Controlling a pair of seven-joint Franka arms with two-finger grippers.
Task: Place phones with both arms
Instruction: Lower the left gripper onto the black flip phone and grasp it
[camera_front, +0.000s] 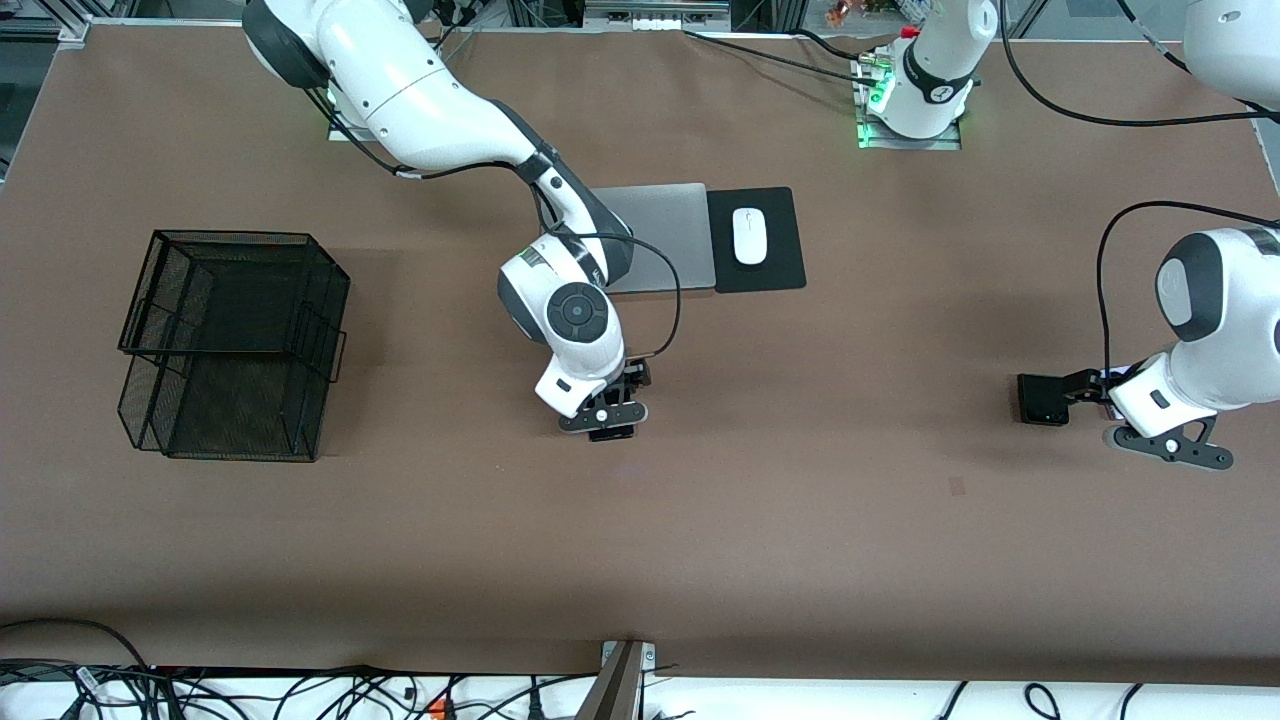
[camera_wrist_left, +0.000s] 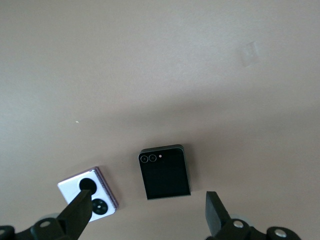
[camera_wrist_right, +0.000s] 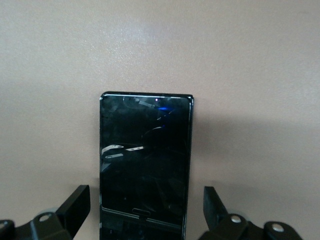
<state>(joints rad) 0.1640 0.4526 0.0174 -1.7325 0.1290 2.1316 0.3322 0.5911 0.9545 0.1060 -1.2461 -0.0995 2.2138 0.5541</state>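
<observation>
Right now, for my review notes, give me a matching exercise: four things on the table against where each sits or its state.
Things:
1. long black phone
2. small black phone
3. white mouse
4. wire basket

Places or states:
A. on the black pad beside the grey slab
B. toward the right arm's end of the table
C. flat, between the right gripper's open fingers
D. beside the lavender phone, under the open left gripper

Pairs: 1-C, 2-D, 3-A, 4-B
</observation>
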